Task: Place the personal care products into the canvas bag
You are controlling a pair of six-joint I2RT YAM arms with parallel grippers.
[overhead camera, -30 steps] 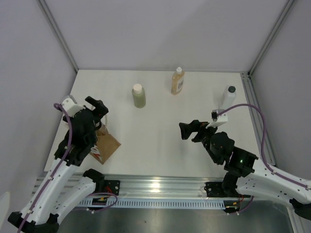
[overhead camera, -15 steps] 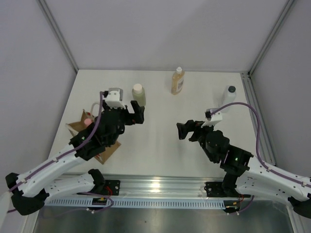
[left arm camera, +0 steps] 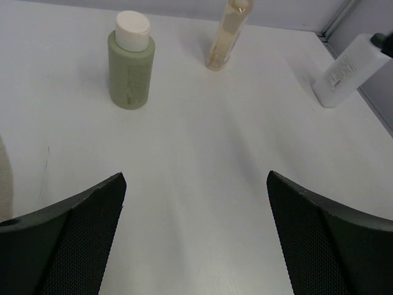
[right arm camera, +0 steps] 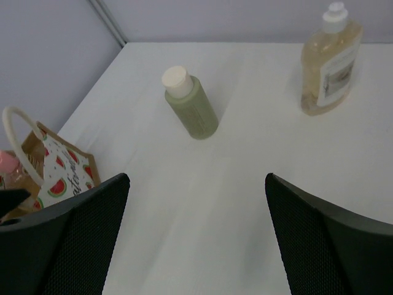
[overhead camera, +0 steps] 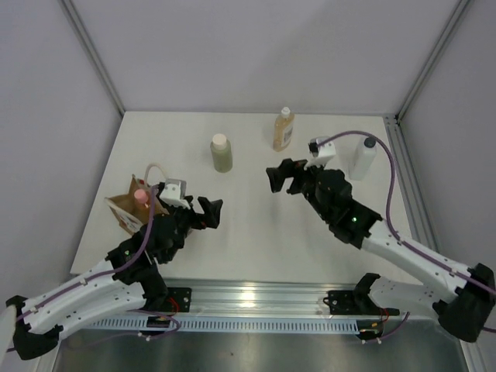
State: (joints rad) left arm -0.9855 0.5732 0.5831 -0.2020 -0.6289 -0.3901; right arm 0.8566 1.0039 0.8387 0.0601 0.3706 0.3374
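**Canvas bag** (overhead camera: 124,211): tan-brown, cream loop handle. Stands at the left side of the table (overhead camera: 248,225), beside the left arm. A white panel with a watermelon-slice print shows at its mouth in the right wrist view; no wording can be read on it.

**Pink-capped bottle** (overhead camera: 140,196): inside the bag, with only the cap and a little of the top showing. No label is in view.

**Olive-green bottle** (overhead camera: 222,153): white cap, upright on the table towards the back, left of centre. Faint vertical print runs down its side, too small to read.

**Amber bottle** (overhead camera: 284,130): cream cap, upright at the back, right of the olive-green bottle and well apart from it. It has a pale rectangular label with a small picture and fine print that is not legible.

**White bottle** (overhead camera: 363,157): dark cap, upright near the right edge of the table. It has several short lines of dark print, unreadable.

**Left gripper** (overhead camera: 207,214): well above the table just right of the bag. Its fingers (left arm camera: 73,233) are spread wide with nothing between them.

**Right gripper** (overhead camera: 277,177): over mid-table, in front of the amber bottle, pointing left. Its fingers (right arm camera: 67,239) stand apart and hold nothing.
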